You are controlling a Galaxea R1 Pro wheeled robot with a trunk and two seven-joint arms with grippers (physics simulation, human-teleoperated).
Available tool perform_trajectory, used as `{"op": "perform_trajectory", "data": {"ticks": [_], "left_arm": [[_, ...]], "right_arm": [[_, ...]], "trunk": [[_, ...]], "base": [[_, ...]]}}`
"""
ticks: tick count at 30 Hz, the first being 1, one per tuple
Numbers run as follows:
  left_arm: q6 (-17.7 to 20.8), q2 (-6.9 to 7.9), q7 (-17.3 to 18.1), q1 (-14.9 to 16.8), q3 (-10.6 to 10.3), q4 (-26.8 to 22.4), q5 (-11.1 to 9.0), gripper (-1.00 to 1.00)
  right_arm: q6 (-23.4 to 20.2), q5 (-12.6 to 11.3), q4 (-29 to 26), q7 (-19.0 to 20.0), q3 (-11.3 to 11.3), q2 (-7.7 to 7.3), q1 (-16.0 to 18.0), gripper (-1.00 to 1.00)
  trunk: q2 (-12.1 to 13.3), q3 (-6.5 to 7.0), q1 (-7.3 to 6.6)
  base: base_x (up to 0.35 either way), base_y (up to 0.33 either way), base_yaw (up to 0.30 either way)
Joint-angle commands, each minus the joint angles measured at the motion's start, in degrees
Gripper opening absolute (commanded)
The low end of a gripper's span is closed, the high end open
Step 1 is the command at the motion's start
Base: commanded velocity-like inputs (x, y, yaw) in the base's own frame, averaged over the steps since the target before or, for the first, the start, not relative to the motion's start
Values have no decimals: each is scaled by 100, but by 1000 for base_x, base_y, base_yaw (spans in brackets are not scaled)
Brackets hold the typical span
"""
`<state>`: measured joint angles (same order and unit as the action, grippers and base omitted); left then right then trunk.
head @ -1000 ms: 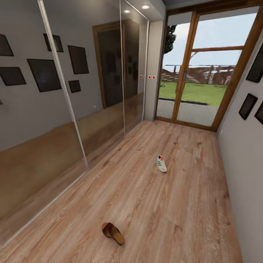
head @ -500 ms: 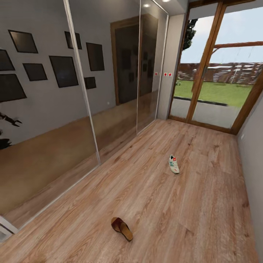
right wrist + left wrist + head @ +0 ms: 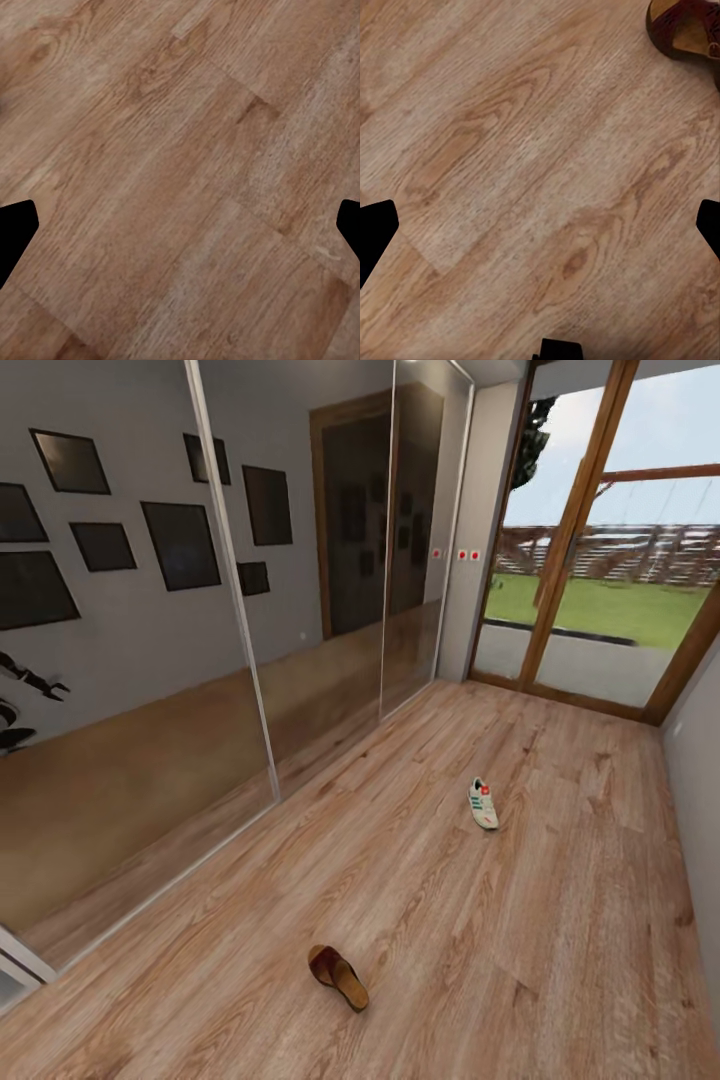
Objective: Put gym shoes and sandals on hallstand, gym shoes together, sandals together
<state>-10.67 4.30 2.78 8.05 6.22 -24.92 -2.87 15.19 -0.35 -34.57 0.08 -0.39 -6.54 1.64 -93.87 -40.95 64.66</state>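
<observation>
Hovering Claws Spread Wide Over Bare Planks

Hanging above the corridor floor (image 3: 560,920), both claws hold nothing. The left claw (image 3: 540,232) has its dark fingertips (image 3: 375,232) far apart at the frame edges, touching nothing; part of a sandal (image 3: 686,30) lies near it. The right claw (image 3: 180,232) is equally spread over bare wood. From the head camera, one sandal (image 3: 337,977) lies at six o'clock, one gym shoe (image 3: 483,803) well apart at four o'clock, beside the mirrored wardrobe (image 3: 150,660).
</observation>
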Motion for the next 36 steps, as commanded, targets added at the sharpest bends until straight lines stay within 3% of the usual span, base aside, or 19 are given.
{"op": "perform_trajectory", "data": {"ticks": [1, 36], "left_arm": [[-14, -3, 29, 3, 16, 4, -30, 100], [-14, 1, 29, 3, 19, 4, -30, 100]], "right_arm": [[18, -3, 3, 3, -4, -3, 3, 100], [19, 8, 35, 10, -5, -37, 3, 100]], "trunk": [[-44, -24, 22], [-1447, -654, 791]], "base": [[0, 0, 0], [0, 0, 0]]}}
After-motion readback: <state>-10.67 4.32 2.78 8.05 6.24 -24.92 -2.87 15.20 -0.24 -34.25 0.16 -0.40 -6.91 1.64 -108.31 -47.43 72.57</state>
